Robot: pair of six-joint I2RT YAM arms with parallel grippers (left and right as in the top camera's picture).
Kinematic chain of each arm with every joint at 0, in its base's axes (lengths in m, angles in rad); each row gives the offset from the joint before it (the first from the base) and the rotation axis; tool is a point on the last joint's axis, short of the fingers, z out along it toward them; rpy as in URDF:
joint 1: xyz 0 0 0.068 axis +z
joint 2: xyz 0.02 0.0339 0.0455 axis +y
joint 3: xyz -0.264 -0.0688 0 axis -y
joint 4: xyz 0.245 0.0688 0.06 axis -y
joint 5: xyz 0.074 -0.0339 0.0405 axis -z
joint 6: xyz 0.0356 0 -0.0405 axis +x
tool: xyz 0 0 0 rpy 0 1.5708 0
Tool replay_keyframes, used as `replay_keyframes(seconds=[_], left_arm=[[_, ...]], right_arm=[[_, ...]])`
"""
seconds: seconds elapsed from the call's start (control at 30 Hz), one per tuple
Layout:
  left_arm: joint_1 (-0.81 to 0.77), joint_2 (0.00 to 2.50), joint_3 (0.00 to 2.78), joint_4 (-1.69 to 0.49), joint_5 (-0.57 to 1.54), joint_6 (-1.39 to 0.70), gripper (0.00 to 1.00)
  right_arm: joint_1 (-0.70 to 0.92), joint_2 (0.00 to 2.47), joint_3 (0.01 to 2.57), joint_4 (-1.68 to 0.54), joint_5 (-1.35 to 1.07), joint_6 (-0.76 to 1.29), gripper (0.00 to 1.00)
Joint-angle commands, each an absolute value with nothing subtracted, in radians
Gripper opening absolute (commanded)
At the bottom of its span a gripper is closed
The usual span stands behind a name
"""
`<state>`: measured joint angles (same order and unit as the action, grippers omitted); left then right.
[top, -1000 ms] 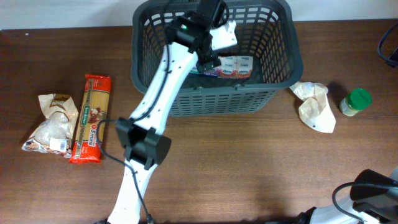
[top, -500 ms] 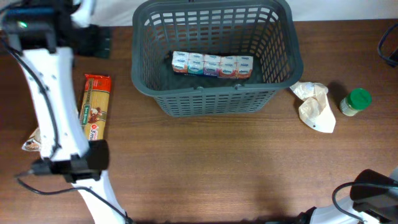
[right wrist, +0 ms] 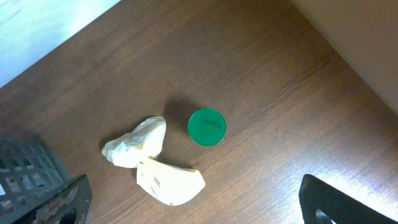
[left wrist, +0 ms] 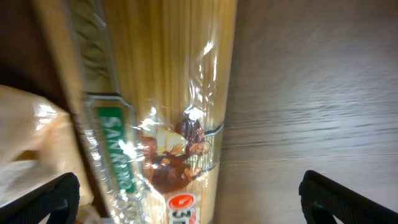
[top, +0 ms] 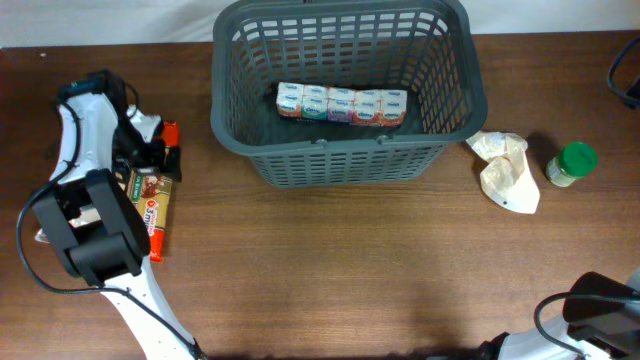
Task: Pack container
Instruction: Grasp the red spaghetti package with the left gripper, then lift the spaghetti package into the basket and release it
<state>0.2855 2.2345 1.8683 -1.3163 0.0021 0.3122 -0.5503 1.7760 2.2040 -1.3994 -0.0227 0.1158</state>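
Pickup step: left claw (left wrist: 193,202) released above spaghetti packet (left wrist: 168,93), 9 o'clock of basket (top: 350,165); next I lower, clench. Right claw (right wrist: 196,205) released.

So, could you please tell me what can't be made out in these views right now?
Overhead: the left arm covers part of the spaghetti packet and nearly all of the pale bag beside it.
Left wrist: the packet's label is blurred and cropped.
Overhead: print on the cartons in the basket is too small to read.
Right wrist: the green-lidded jar shows only its lid.
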Motion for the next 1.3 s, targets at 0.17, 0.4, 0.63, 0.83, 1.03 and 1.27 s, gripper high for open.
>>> replay_keyframes(seconds=[0.17,0.4,0.63,0.83,1.03,1.27], left_arm=[[0.287,2.228,1.782,-1.211,-0.069,0.345,0.99],[0.286,2.312,1.777,-1.179,-0.068,0.345,1.0],[0.286,2.354,1.792,-1.217,-0.068,0.327,0.37],[0.282,2.354,2.077,-1.465,-0.044,0.253,0.02],[0.265,2.349,2.516,-1.688,-0.041,0.232,0.02],[0.141,2.217,2.963,-1.663,-0.038,0.323,0.02]], right_arm=[[-0.551,1.781,2.215,-1.398,-0.017,0.113,0.99],[-0.551,1.781,2.215,-1.398,-0.017,0.113,0.99],[-0.551,1.781,2.215,-1.398,-0.017,0.113,0.99],[-0.551,1.781,2.215,-1.398,-0.017,0.113,0.99],[-0.551,1.781,2.215,-1.398,-0.017,0.113,0.99],[-0.551,1.781,2.215,-1.398,-0.017,0.113,0.99]])
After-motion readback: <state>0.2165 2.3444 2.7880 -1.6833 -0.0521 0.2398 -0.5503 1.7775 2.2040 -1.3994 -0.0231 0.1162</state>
